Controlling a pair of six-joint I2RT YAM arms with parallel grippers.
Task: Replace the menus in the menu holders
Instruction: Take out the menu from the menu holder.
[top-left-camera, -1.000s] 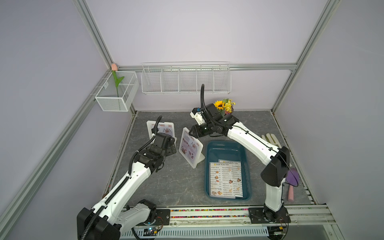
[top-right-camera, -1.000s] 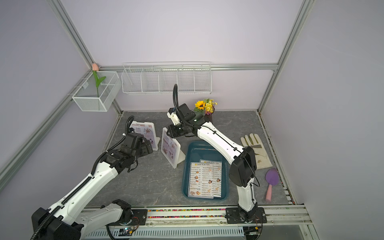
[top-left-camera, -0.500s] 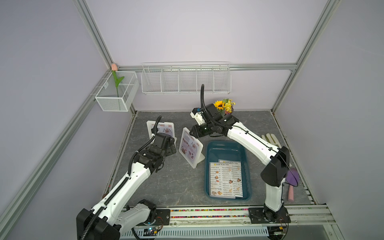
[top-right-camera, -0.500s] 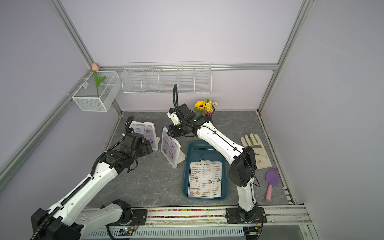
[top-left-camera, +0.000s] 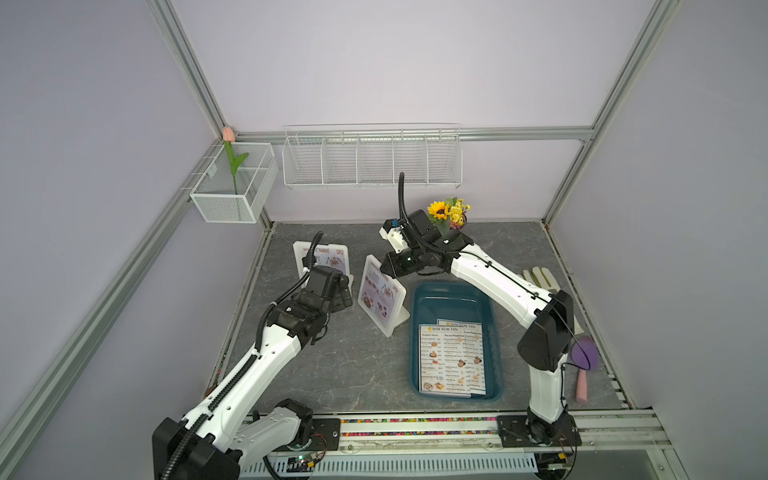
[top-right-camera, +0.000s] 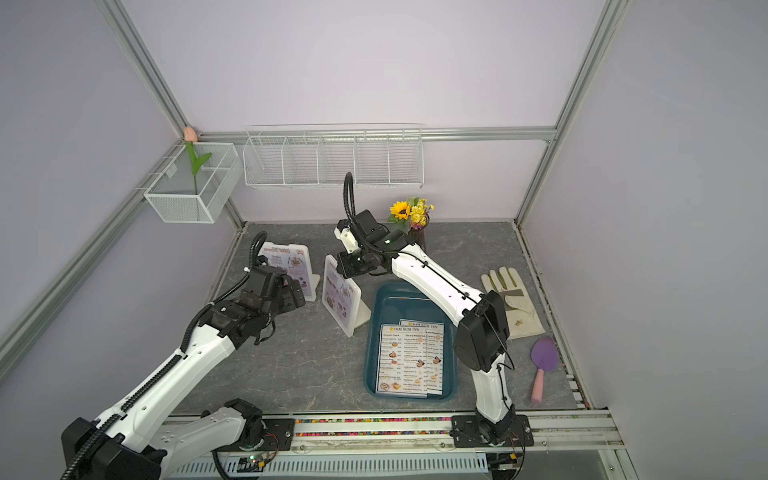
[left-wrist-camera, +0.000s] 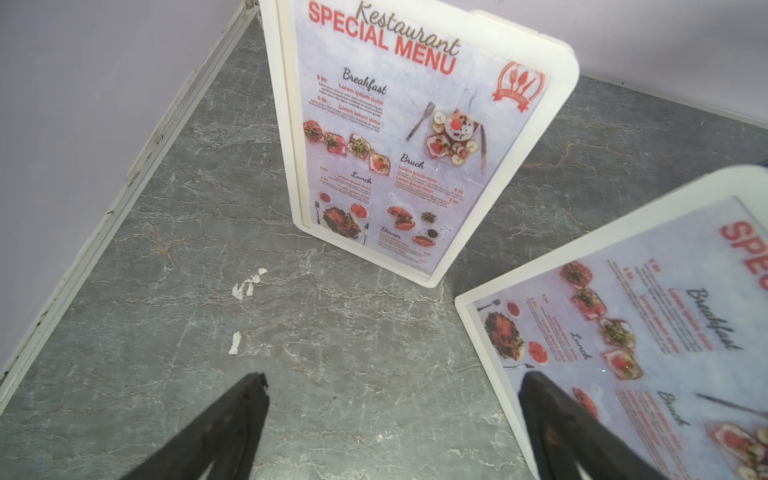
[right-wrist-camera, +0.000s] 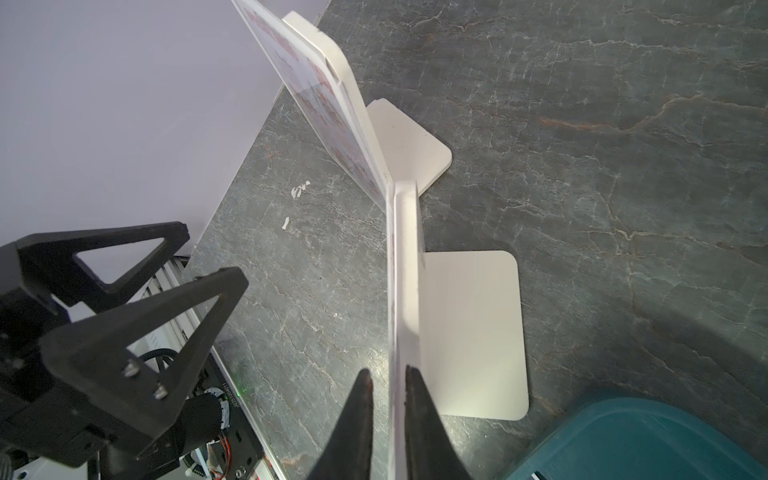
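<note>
Two white menu holders stand at the back left. The far one (top-left-camera: 332, 253) (left-wrist-camera: 557, 62) and the near one (top-left-camera: 380, 299) (right-wrist-camera: 405, 270) each show a pinkish "SPECIAL MENU" sheet (left-wrist-camera: 415, 137). Two white "DIM SUM INN" menus (top-left-camera: 451, 357) lie in the teal tray (top-left-camera: 453, 299). My right gripper (right-wrist-camera: 387, 370) straddles the near holder's top edge. Its jaws are narrow: one finger is against the panel, and a sliver of gap shows at the other. My left gripper (left-wrist-camera: 392, 376) is open above the floor between the holders, with one finger in front of the near holder's lower corner.
A sunflower vase (top-left-camera: 449, 212) stands behind the right wrist. A white glove (top-right-camera: 511, 299) and a purple trowel (top-right-camera: 542, 361) lie at the right edge. Wire baskets hang on the back wall (top-left-camera: 370, 162) and on the left rail (top-left-camera: 232, 191).
The right gripper's jaws have drawn closer together around the near holder's top edge. The right arm has shifted slightly left and its wrist is a little lower; neither the left arm nor any holder has visibly shifted.
</note>
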